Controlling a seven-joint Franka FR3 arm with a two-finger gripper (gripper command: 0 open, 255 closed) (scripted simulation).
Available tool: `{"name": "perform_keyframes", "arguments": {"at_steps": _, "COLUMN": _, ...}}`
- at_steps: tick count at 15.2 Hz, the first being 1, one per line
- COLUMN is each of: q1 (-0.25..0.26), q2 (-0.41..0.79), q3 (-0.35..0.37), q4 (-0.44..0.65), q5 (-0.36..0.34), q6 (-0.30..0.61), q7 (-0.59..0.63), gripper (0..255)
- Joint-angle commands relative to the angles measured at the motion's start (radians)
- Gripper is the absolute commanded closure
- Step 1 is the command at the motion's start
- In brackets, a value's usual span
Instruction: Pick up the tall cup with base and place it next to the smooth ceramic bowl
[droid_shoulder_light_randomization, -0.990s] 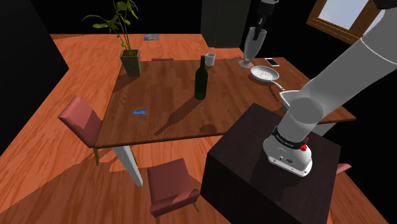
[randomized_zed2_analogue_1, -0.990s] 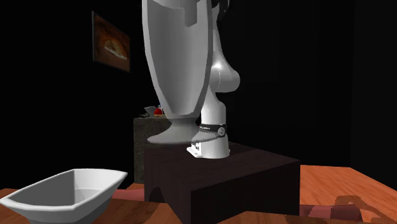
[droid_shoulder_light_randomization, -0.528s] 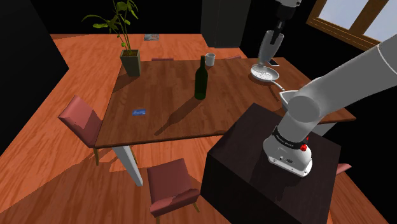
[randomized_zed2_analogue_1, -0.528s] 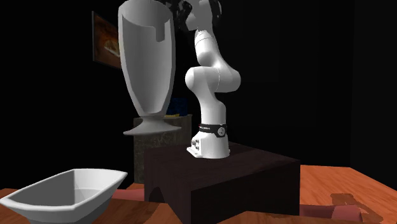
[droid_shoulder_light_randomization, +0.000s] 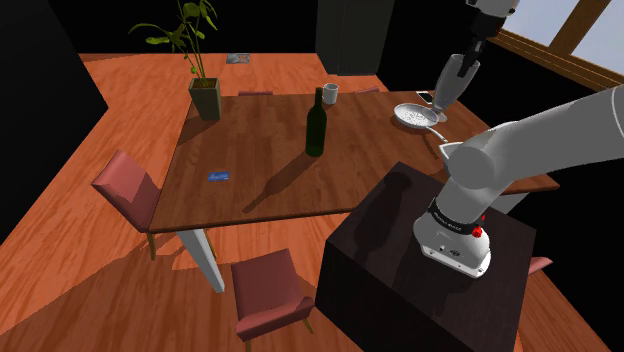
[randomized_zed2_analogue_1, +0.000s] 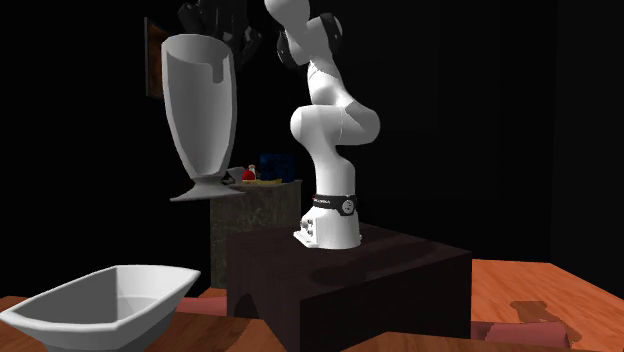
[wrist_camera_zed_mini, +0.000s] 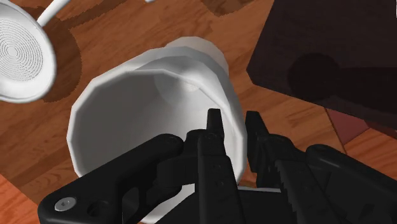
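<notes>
Table: brown wood. The dark box stand sits against its near edge in the shoulder view.

Arm: white, rising from the stand and reaching over the table's far corner.

Bottle: dark, upright near the table's middle.

Tall cup: pale grey with a flared foot, off the table and hanging in the air. In the second exterior view it is tilted a little, above and beyond the bowl (white, angular rim). In the shoulder view it hangs just beside the strainer, over the table's far corner.

Gripper: black, clamped on the cup's rim. In the wrist view one finger is inside the wall and the other outside, with the wall pinched between them. Wood grain and the strainer's round head lie below the cup.
</notes>
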Motion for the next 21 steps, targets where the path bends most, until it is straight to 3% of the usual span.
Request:
{"name": "perform_keyframes", "arguments": {"at_steps": 1, "q1": -0.032, "q2": -0.042, "q3": -0.017, "q4": -0.015, "q5": -0.028, "q6": -0.02, "q7": -0.035, "gripper": 255}}
{"name": "perform_keyframes", "arguments": {"at_steps": 3, "q1": -0.074, "q2": -0.091, "q3": -0.046, "q4": -0.024, "q5": -0.066, "q6": -0.049, "q7": -0.088, "gripper": 255}}
{"name": "perform_keyframes", "arguments": {"at_steps": 21, "q1": -0.086, "q2": -0.051, "q3": -0.153, "q4": -0.225, "q5": -0.139, "q6": 0.196, "q7": -0.081, "gripper": 255}}
